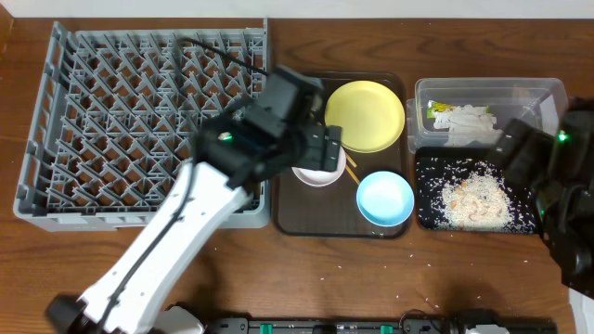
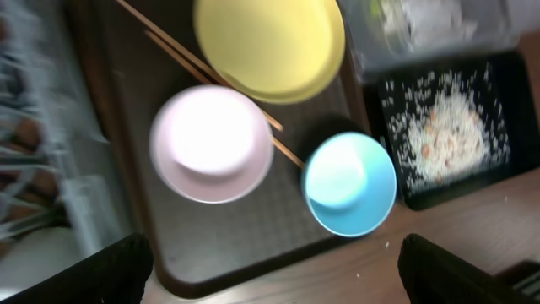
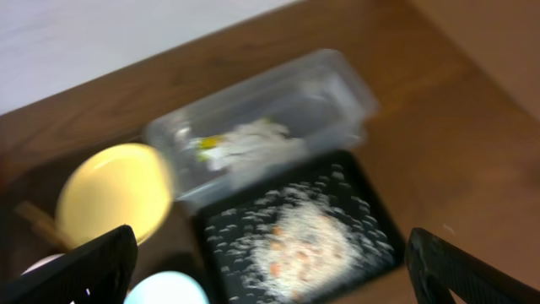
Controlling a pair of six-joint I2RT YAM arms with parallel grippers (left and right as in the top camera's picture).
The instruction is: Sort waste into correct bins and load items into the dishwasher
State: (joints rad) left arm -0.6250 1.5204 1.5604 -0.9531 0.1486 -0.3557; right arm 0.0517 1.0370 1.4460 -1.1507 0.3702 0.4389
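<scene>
Wooden hazard: risking flicking chopsticks [image 2: 253, 114] while moving wide-open left gripper [image 2: 274, 274] toward blue bowl [image 2: 211, 143] resting against them; right gripper [image 3: 274, 279] gaping too, empty.

A brown wooden table [image 1: 464, 274] carries a grey dish rack [image 1: 121, 121] at the left; a dark brown tray [image 1: 306, 209] just beside it; a clear tub [image 1: 492, 85] and a black tray [image 1: 427, 218] at the right; a few loose rice grains [image 1: 327, 275] lie near the front.
</scene>
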